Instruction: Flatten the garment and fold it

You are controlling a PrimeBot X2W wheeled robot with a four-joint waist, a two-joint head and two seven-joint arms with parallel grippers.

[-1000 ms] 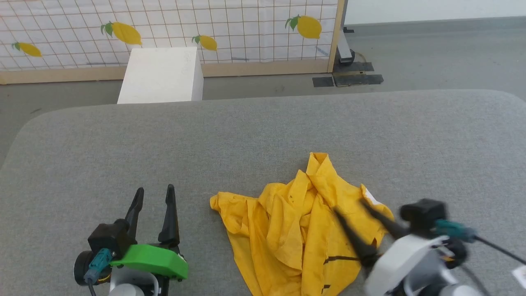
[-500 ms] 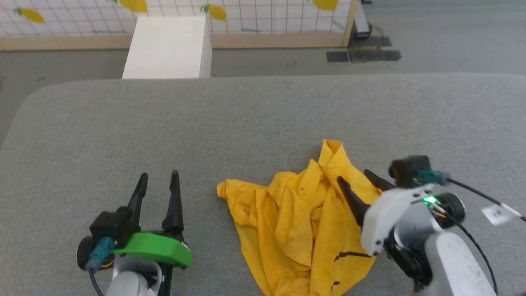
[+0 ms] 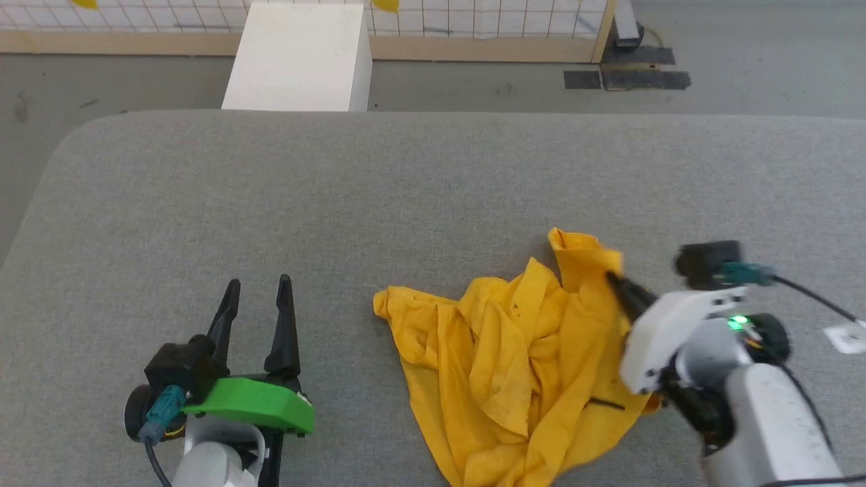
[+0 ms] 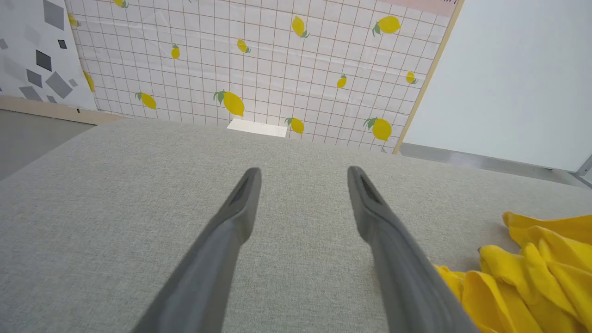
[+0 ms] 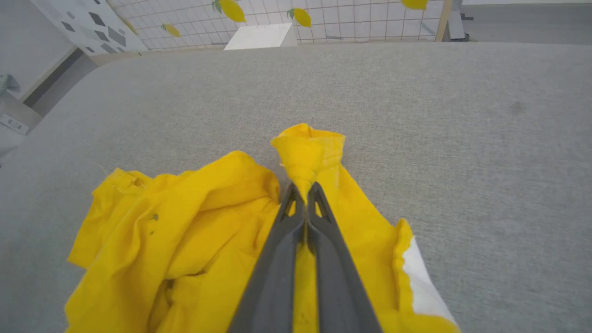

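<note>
My right claw (image 5: 304, 192) is clenched on a bunched far tip of the garment (image 3: 514, 365), crumpled at the near right of the grey surface (image 3: 270, 203), probably to draw it out flat, while my left claw (image 3: 258, 284) rests released, well apart on its left.

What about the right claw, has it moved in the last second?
Yes. Against the yellow shirt, the right gripper went forward toward its far peak and closed on that fold.

Right claw (image 5: 304, 190) pinching yellow garment (image 5: 194, 231)
</note>
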